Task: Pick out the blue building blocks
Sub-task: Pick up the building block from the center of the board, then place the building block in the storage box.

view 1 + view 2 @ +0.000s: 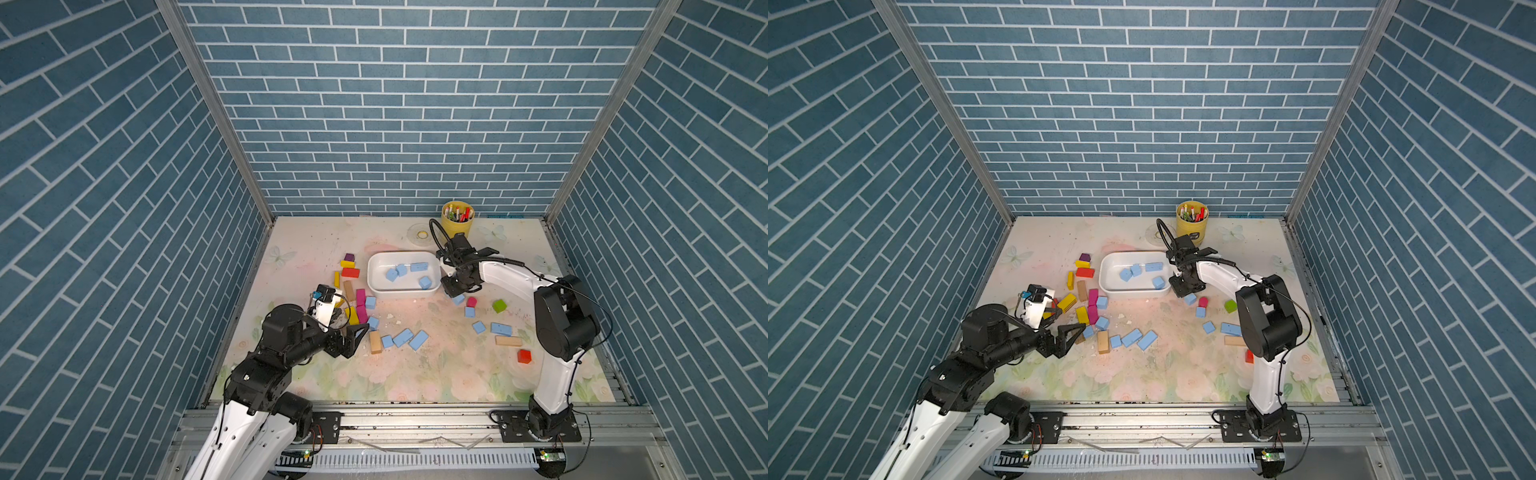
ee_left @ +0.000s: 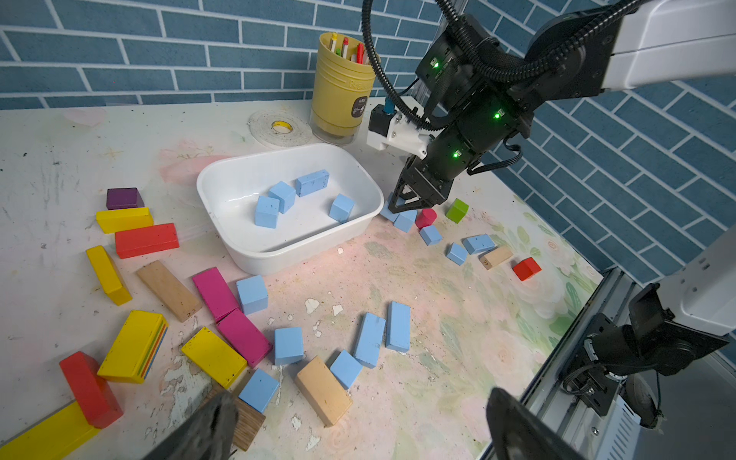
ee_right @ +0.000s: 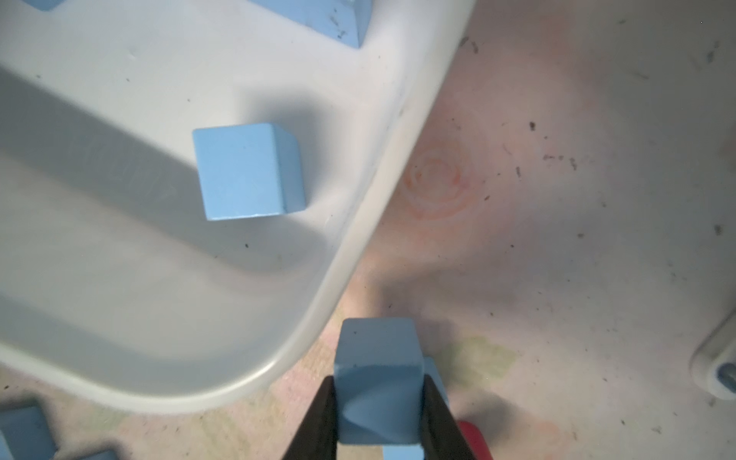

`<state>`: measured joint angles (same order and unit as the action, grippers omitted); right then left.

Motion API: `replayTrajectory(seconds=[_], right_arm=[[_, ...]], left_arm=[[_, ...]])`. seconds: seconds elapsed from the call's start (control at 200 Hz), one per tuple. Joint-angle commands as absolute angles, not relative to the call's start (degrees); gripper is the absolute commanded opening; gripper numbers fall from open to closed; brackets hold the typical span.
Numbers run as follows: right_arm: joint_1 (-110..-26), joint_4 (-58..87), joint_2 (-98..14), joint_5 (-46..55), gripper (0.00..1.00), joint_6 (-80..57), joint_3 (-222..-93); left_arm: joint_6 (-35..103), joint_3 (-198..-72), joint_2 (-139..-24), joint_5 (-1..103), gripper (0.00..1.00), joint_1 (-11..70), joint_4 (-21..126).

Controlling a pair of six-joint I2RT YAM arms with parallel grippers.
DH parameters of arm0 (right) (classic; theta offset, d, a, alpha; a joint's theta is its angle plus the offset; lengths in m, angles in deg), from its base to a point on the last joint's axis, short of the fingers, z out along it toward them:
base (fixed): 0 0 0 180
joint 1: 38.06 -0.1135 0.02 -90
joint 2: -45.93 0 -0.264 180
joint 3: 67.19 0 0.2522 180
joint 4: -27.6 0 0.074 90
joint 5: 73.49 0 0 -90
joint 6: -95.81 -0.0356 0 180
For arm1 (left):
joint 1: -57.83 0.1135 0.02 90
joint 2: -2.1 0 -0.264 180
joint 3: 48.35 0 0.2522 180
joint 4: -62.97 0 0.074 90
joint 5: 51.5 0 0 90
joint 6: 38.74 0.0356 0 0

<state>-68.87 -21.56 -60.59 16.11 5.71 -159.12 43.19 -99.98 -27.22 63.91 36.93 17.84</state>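
Blue building blocks [image 1: 418,340]: light sky-blue cubes and longer bricks, plain.

- Four lie in the white tub [image 1: 399,293] at mid-table.
- One blue cube [image 3: 376,350] is pinched between the fingers of the right gripper [image 2: 407,205]. It sits just outside the tub's near right corner, above another blue block. Whether it has cleared the table top is hard to say from these angles.
- The remainder lie loose on the floral table [image 1: 415,382]: one cluster in front of the tub toward the left arm, and a smaller scatter near the right arm.

Left gripper [image 1: 356,341]: fingers spread wide with nothing between them, high above the left edge of the front cluster.

Other blocks, left of the tub: purple block [image 1: 349,257], red brick [image 1: 350,272], magenta bricks [image 1: 360,297], several yellow pieces, tan wooden blocks [image 1: 375,342].

Other blocks, right side: green cube [image 1: 499,306], red cube [image 1: 524,356].

Back edge: yellow cup [image 1: 457,228] full of pens, with a tape roll [image 1: 420,235] just beside it.
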Motion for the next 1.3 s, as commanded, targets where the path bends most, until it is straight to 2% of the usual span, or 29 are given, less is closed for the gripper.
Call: replayTrajectory(seconds=[0.0,0.28,0.465,0.765,1.295], right_arm=[[-69.0,-21.1,-55.4,16.9,0.22,3.7,-157.2],[-69.4,-20.6,-47.0,17.2,0.21,1.5,-152.9],[-70.6,-21.9,-45.8,15.6,0.20,1.1,-154.7],[-73.8,-24.4,-52.6,14.7,0.17,-0.6,-163.1],[-78.7,-29.1,-70.8,15.5,0.17,-7.7,-182.5]], left_arm=[[43.5,-99.3,-27.4,64.2,0.99,37.1,18.3],[43.5,-99.3,-27.3,63.9,0.99,37.1,18.2],[43.6,-99.4,-27.2,63.6,0.99,37.1,18.1],[43.5,-99.3,-27.3,63.8,0.99,37.1,18.3],[43.5,-99.3,-27.3,64.2,0.99,37.1,18.4]])
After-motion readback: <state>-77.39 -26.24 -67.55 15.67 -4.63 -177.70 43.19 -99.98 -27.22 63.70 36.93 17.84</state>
